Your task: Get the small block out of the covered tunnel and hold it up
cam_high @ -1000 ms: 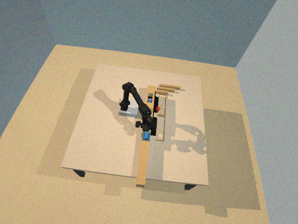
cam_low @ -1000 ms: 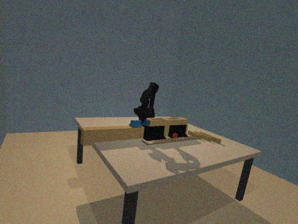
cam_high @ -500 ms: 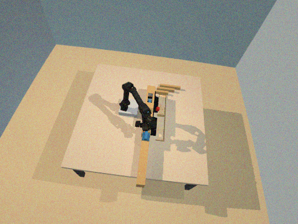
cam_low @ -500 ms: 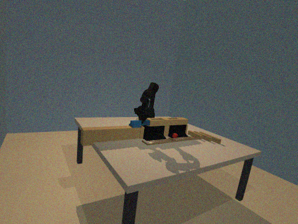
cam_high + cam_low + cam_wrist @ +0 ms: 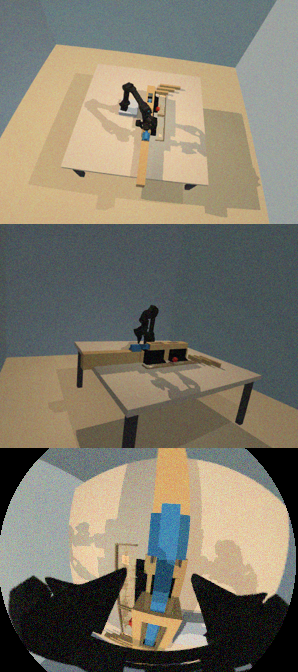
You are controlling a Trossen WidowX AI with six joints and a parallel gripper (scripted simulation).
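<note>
Claw: while its two fingers stand wide apart, the claw (image 5: 145, 130) (image 5: 142, 343) (image 5: 160, 573) is released and holds nothing; it hangs above the blue handle's narrow part, near the tunnel.
Handle: blue handle (image 5: 145, 136) (image 5: 135, 347) (image 5: 170, 530), its wide end outside the tunnel, toward the tabletop's near edge in the top view; in the wrist view its narrow bar runs between the fingertips without being gripped.
Tunnel: wooden tunnel (image 5: 150, 88) (image 5: 177, 345) (image 5: 142, 615), with openings in its roof and dark openings along one side.
Block: cannot be made out for certain, so its exact place relative to the claw cannot be told; a red lump (image 5: 157, 108) (image 5: 175, 359) (image 5: 130, 622) lies low by one side opening, off to the side of the claw.
Rail: long wooden rail (image 5: 143, 163) (image 5: 111, 360) (image 5: 172, 478), in line with the tunnel and reaching past the tabletop's near edge in the top view.
Top view only: the pale box (image 5: 128, 112) under the arm's foot in full outline.
Exterior view: side openings face outward, dark inside; the legs of the tabletop (image 5: 83, 149) (image 5: 177, 390) are plain.
Wrist view: blue shows through the roof opening, between the parted fingers' lower reaches.
Rods: wooden rods (image 5: 170, 86) (image 5: 207, 360), beside the tunnel's end farthest from the handle.
</note>
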